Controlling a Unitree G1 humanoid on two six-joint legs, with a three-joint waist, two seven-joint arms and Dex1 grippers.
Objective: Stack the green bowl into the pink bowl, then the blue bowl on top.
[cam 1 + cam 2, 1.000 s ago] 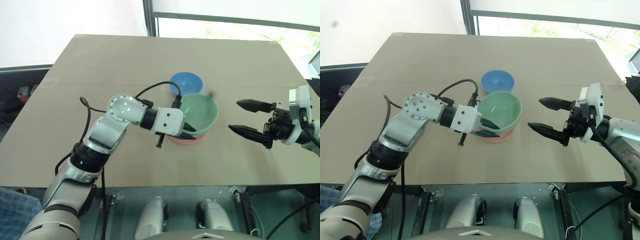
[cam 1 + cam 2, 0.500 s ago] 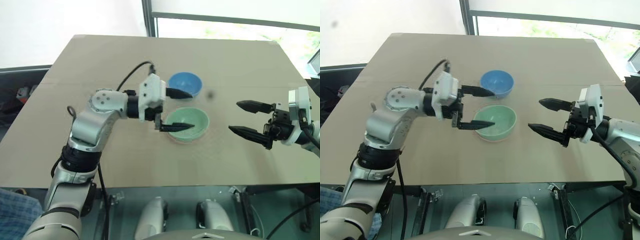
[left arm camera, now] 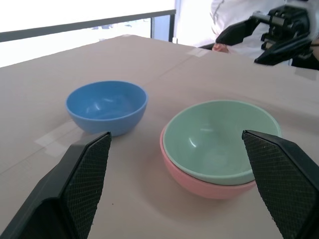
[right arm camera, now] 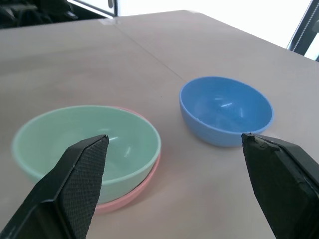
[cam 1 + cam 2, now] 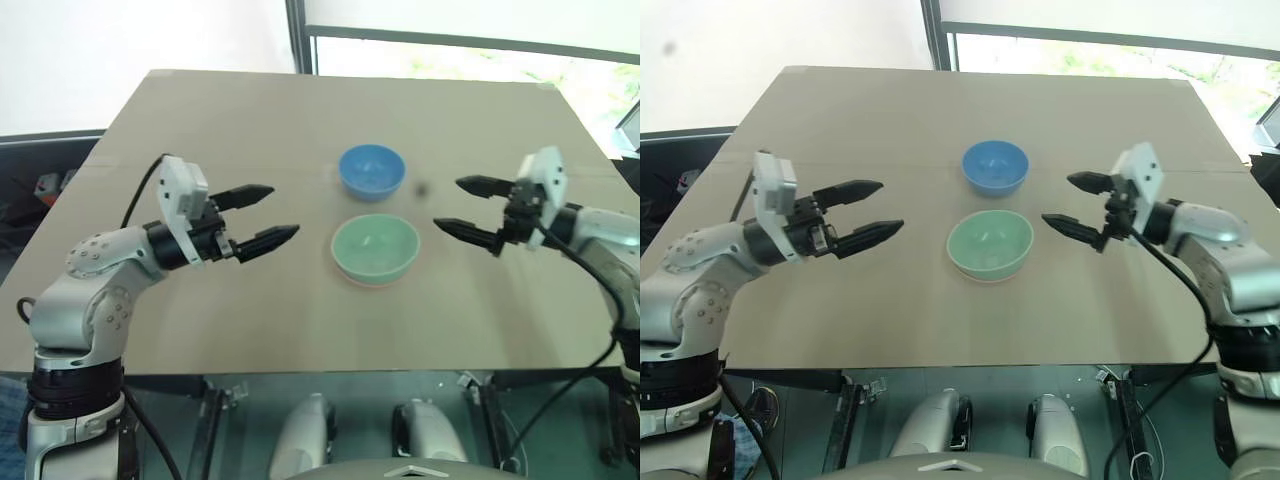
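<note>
Green bowl point(image 5: 375, 248) sat snug inside the pink bowl point(image 3: 209, 185) near the middle of the table point(image 5: 250, 130) — first step looked done. Blue bowl point(image 5: 371, 170) stood alone just behind them, not touching. Right gripper point(image 5: 468, 209) hung close by on the bowls' right, fingers wide apart, empty. Left gripper point(image 5: 262, 215) — also wide apart, empty — off on the other side. Best to pinch the blue rim gently, lift straight, lower right over the green one.

Tan table point(image 5: 230, 130) with a taped seam across it; directly on top: blue bowl point(image 5: 371, 170) farther back, pink bowl point(image 3: 209, 185) just in front, apart from it, cradling green bowl point(image 5: 374, 246)
</note>
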